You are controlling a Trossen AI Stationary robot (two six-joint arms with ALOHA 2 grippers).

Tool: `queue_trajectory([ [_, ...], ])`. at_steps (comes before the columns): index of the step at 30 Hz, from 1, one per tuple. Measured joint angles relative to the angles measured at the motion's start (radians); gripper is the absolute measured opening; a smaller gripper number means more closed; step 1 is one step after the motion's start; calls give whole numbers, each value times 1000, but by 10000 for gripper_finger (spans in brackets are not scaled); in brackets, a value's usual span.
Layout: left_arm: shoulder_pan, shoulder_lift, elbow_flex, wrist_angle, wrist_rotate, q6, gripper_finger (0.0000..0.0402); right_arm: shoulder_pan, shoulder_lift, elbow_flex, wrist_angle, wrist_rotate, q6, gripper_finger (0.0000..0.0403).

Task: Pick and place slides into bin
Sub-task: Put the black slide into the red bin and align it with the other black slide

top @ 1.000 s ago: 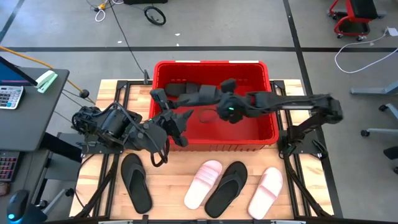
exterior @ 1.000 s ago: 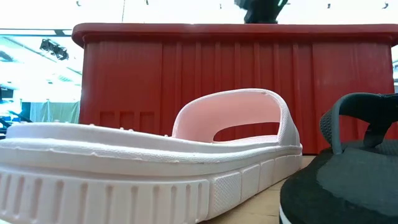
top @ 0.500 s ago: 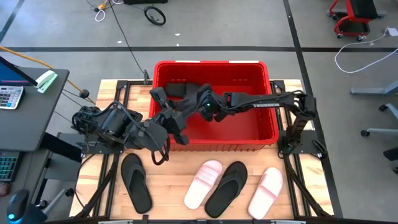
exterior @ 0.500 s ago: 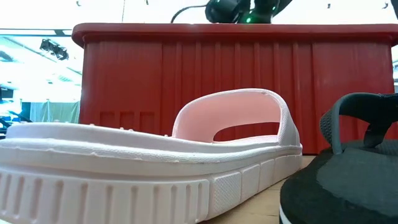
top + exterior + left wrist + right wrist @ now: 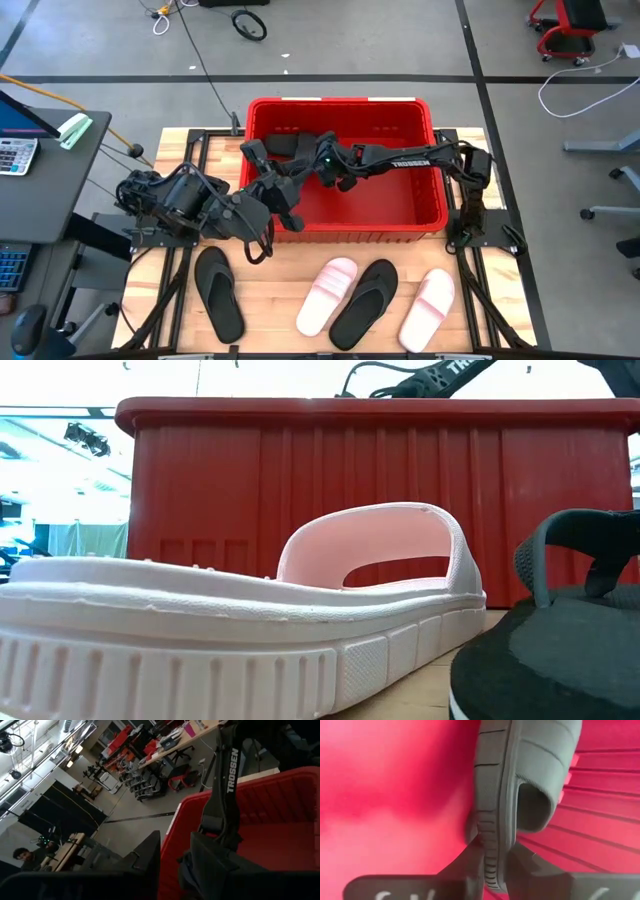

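My right gripper (image 5: 322, 162) reaches from the table's right over the red bin (image 5: 432, 205) and is shut on a black wide-strap slide (image 5: 520, 775), at the bin's far left (image 5: 292, 150). My left gripper (image 5: 283, 205) hangs at the bin's near left corner, its fingers a little apart and empty (image 5: 172, 865). On the table in front of the bin lie a black flip-flop (image 5: 218, 292), a pink slide (image 5: 327, 295), a second black flip-flop (image 5: 365, 300) and a second pink slide (image 5: 428, 308), all on their soles. My right gripper pinches the sole's side edge (image 5: 492, 852) of the black slide between its two fingers (image 5: 467, 865). The slide runs on away from the fingers, turned on its edge, its strap opening to one side. It is inside the bin; whether it rests on the bin's floor I cannot tell.
In the low view the near pink slide (image 5: 250, 630) and a black flip-flop (image 5: 560, 640) stand before the bin's tall front wall (image 5: 400, 500). My right arm (image 5: 440, 375) shows above the rim. A desk with a calculator (image 5: 15, 155) stands left of the table.
My right gripper has gone toward the table's left edge across the bin, carrying the black slide to the bin's far left, with its arm folding in over the bin.
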Motion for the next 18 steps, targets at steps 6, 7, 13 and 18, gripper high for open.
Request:
queue_trajectory([
  [6,2,0,0,0,0,-34,120,3,-8,1,8,-112,18,88],
  [7,2,0,0,-1,0,-48,121,2,-7,1,6,-137,14,93],
  [13,2,0,0,0,0,-110,116,2,31,1,-3,-189,19,131],
  [18,2,0,0,0,0,-111,110,2,47,1,-12,-181,57,168],
])
